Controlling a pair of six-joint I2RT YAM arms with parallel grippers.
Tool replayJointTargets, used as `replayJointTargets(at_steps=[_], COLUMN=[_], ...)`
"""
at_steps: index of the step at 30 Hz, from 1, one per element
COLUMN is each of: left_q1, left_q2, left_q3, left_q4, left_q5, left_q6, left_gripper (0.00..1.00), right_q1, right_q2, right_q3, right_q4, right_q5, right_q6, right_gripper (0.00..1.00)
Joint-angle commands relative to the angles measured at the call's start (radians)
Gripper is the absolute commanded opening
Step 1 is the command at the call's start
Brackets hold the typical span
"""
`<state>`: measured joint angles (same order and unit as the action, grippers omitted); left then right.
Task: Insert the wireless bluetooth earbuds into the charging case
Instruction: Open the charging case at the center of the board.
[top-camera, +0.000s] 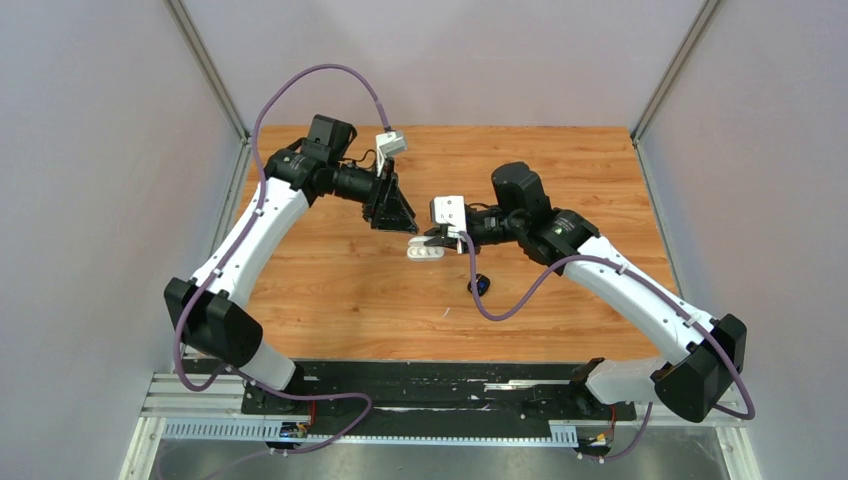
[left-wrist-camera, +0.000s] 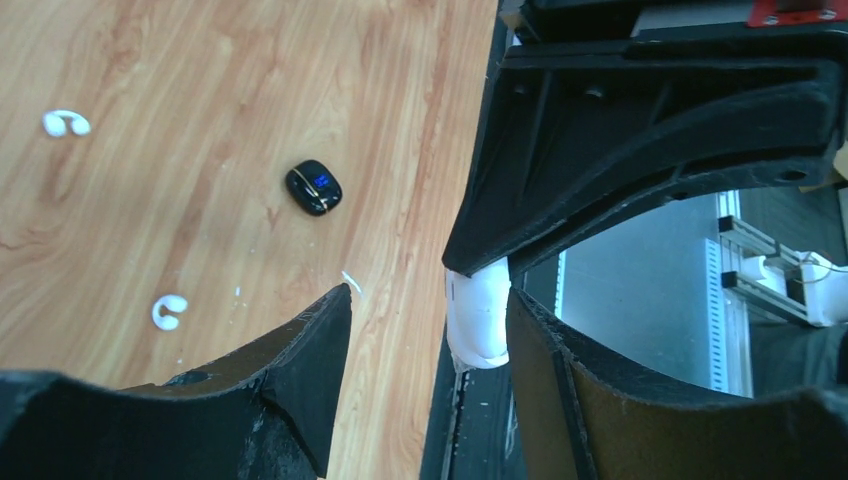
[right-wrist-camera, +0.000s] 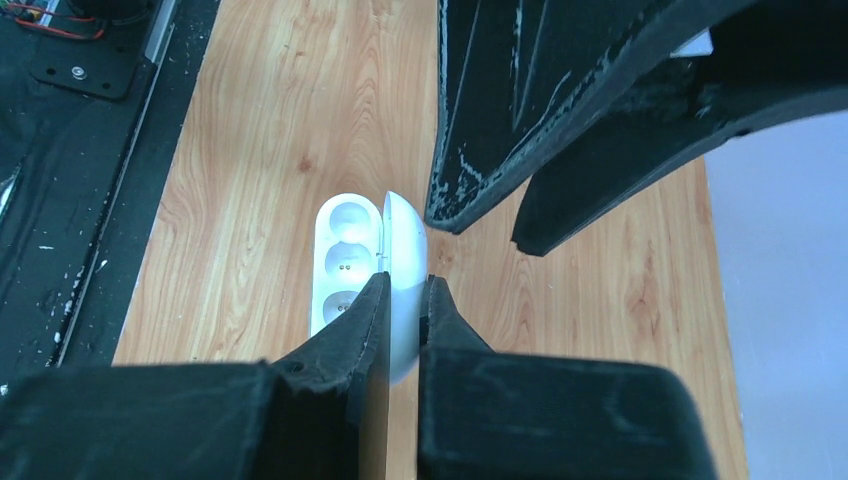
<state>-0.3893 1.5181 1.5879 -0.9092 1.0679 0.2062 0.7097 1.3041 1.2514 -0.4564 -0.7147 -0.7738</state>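
right gripper (right-wrist-camera: 405, 287) pinches the charging case (right-wrist-camera: 345, 228) lid, hiding its near end. left gripper (left-wrist-camera: 428, 300) stands spread. wooden table (top-camera: 350, 300), grey walls (top-camera: 100, 150).

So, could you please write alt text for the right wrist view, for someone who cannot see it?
The right claw is shut on the raised lid of an open white charging case, its wells empty, with the wooden table behind it. The left claw hangs close beyond the lid, at upper right.

Open white case (right-wrist-camera: 345, 262) reachable from above, right jaws gripping its lid (right-wrist-camera: 404, 235), left jaws crowding the far side
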Motion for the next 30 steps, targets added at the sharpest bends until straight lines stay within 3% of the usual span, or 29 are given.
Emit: replayJointTargets(at_steps=[1, 9, 24, 30], left_q1=[-0.025, -0.056, -0.07, -0.072], left_q2=[0.032, 0.093, 0.135, 0.147], left_q3=[0.069, 0.119, 0.159, 0.18], left_q4=[-0.096, -0.235, -0.281, -0.346], left_q5=[0.014, 0.026, 0.054, 0.066], left_q6=[0.003, 0.088, 0.139, 0.21], left_gripper=[0.65, 0.64, 0.53, 0.6], right_q1=[0.01, 0.021, 0.033, 0.033], right_q2=[-0.037, -0.029, -0.023, -0.02], right_q3=[0.0, 0.005, 0.003, 0.0], right_q4=[0.009, 0.01, 0.017, 0.021], right_q5=[0.004, 0.012, 0.013, 0.014], right_q6=[-0.05, -0.056, -0.048, -0.04], right_gripper=[0.0, 0.0, 0.0, 0.0])
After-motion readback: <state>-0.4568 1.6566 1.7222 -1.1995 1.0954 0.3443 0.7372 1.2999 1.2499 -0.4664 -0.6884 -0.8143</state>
